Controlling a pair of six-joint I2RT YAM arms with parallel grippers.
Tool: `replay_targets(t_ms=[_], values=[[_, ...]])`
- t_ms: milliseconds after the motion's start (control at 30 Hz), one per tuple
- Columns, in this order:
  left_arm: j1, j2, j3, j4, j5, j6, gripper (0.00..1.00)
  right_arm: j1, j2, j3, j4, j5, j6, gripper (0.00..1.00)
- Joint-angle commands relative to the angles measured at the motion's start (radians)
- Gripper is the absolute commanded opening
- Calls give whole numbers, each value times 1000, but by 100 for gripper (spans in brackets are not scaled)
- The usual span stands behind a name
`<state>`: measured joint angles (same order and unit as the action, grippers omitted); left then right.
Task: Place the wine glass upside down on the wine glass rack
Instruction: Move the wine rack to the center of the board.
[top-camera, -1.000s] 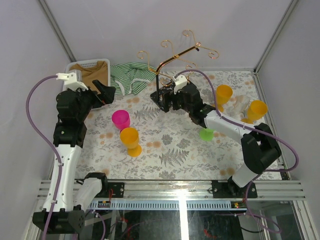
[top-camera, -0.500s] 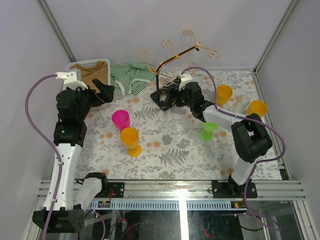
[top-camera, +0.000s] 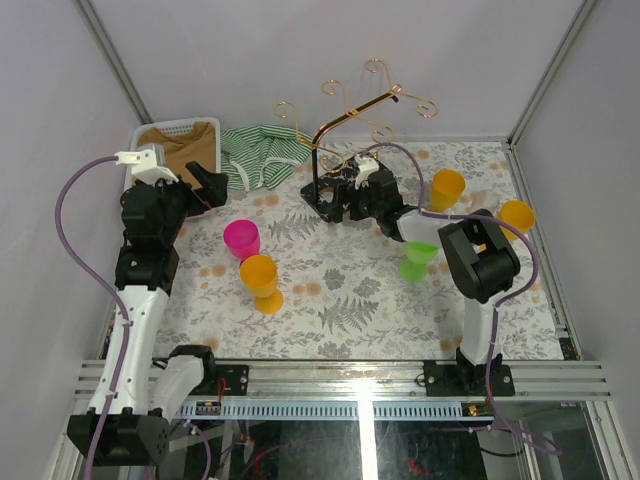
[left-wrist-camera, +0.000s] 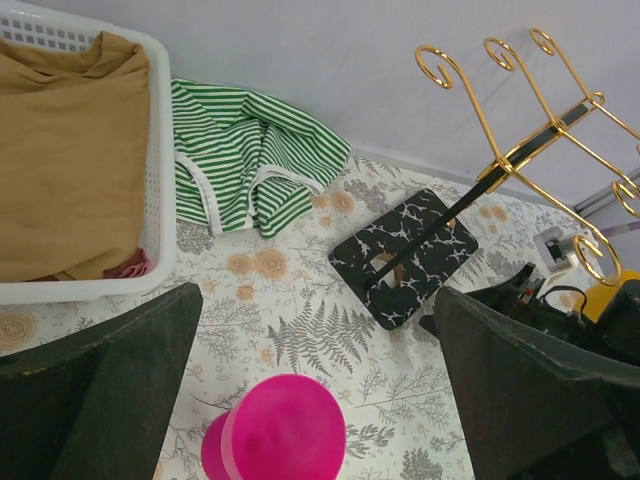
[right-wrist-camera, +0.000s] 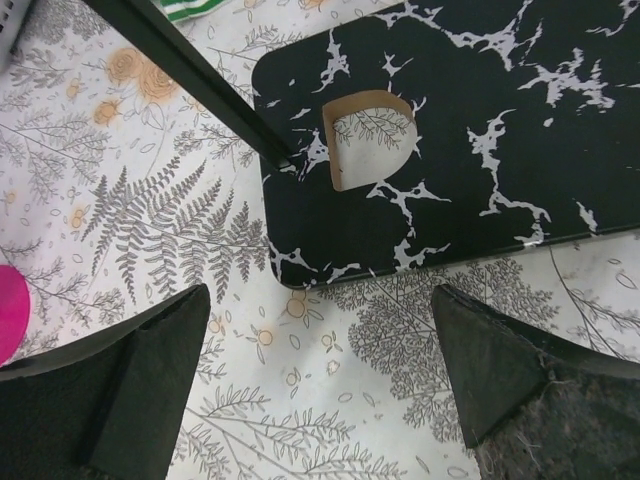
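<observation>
The wine glass rack stands at the back middle, a gold post with curled hooks on a black speckled base. It also shows in the left wrist view and its base in the right wrist view. My right gripper is open and empty, low over the cloth just in front of the base. My left gripper is open and empty, above a pink wine glass that shows in the left wrist view. An orange glass and a green glass stand on the cloth.
A white basket with brown cloth sits at the back left, a green striped cloth beside it. Two more orange glasses stand at the right. Walls close in on three sides.
The right arm's elbow has swung left and folded in toward the rack. Its gripper stays by the rack base. The left arm has barely moved.
</observation>
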<state>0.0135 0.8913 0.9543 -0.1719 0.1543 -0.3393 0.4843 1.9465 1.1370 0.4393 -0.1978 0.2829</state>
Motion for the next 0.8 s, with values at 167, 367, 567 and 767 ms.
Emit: replay_targets(t_ms=[167,367,567,767], values=[[-3,4,-55,132,-45,-11,100,-3,74,93,199,-34,-33,100],[-3,13,-73,163,-53,-1,100,-2,130,85,371,-75,-4,100],[-3,18,-95,182,-58,0,100,-1,185,119,470,-97,39,100],[-3,14,-107,184,-70,3,100,3,236,189,529,-129,42,100]])
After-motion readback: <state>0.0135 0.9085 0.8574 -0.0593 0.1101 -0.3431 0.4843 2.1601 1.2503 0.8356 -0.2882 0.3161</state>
